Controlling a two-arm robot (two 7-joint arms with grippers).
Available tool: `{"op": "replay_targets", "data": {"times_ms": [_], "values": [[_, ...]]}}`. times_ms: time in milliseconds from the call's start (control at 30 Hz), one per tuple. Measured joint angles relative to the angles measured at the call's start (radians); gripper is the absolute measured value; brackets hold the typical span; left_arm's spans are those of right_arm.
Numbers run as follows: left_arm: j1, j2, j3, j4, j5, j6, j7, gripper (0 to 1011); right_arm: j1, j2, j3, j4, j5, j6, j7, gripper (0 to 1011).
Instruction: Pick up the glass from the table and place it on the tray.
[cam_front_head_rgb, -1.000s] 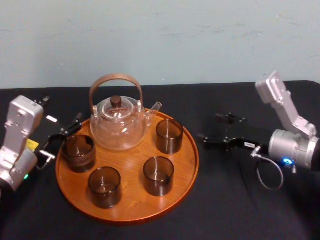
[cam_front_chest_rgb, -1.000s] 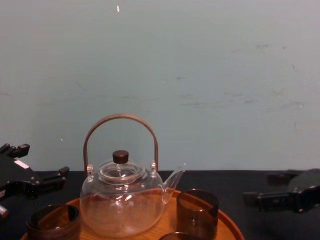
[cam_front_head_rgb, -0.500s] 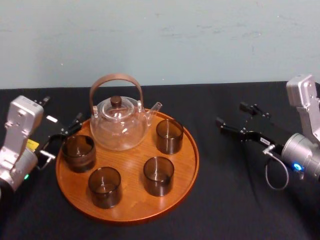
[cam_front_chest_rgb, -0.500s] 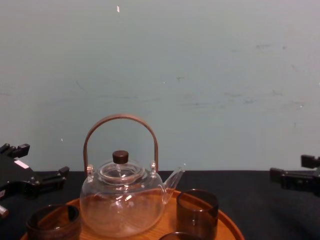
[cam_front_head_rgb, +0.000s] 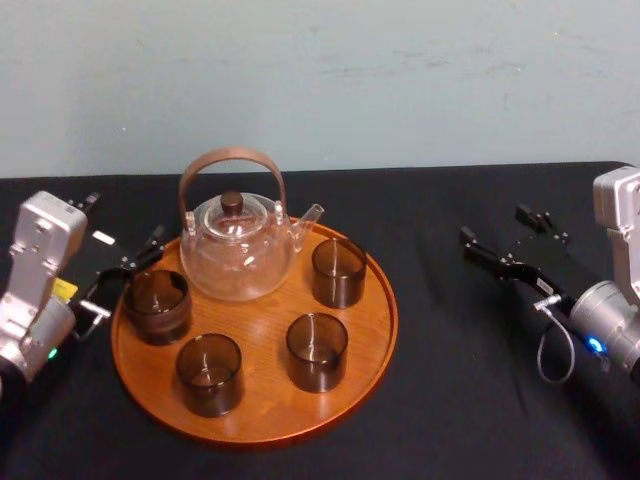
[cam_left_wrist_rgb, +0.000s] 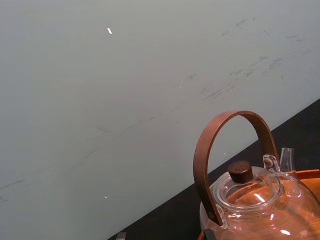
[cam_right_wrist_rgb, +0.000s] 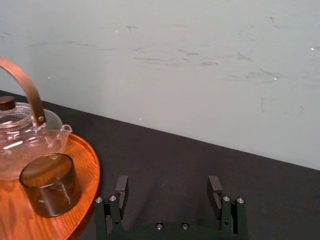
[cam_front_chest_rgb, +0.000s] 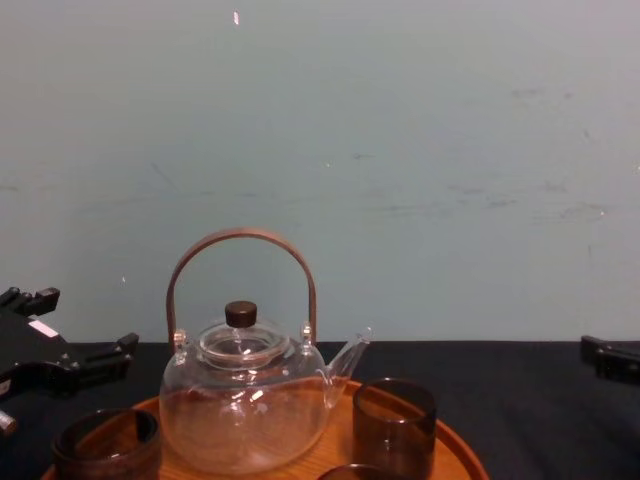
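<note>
The round orange-brown tray (cam_front_head_rgb: 265, 330) lies mid-table and carries a glass teapot (cam_front_head_rgb: 237, 250) and several dark smoky glasses. One glass (cam_front_head_rgb: 156, 305) stands at the tray's left edge, another glass (cam_front_head_rgb: 339, 271) at its right. My left gripper (cam_front_head_rgb: 123, 218) hovers open and empty just left of the tray, close to the left glass; the chest view also has this left gripper (cam_front_chest_rgb: 80, 320). My right gripper (cam_front_head_rgb: 500, 232) is open and empty over the black table well right of the tray. In the right wrist view the right gripper (cam_right_wrist_rgb: 168, 192) has only tablecloth between its fingers, with a glass (cam_right_wrist_rgb: 49, 185) off to the side.
A black cloth (cam_front_head_rgb: 450, 380) covers the table, bare to the right of the tray. A pale wall (cam_front_head_rgb: 400, 80) stands behind. The teapot's tall wooden handle (cam_front_head_rgb: 232, 160) rises above the glasses at the tray's back.
My right gripper has drawn back to the right, away from the tray, staying open and empty. The left gripper, tray and glasses have not moved.
</note>
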Motion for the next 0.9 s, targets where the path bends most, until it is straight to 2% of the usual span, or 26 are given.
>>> {"op": "replay_targets", "data": {"times_ms": [267, 900], "values": [[0.0, 0.0, 0.0, 0.0, 0.0, 0.0, 0.0, 1001, 0.001, -0.02, 0.014, 0.015, -0.027, 0.0, -0.012, 1002], [0.0, 0.0, 0.0, 0.0, 0.0, 0.0, 0.0, 1001, 0.002, -0.017, 0.012, 0.014, -0.024, 0.001, -0.01, 1002]]}}
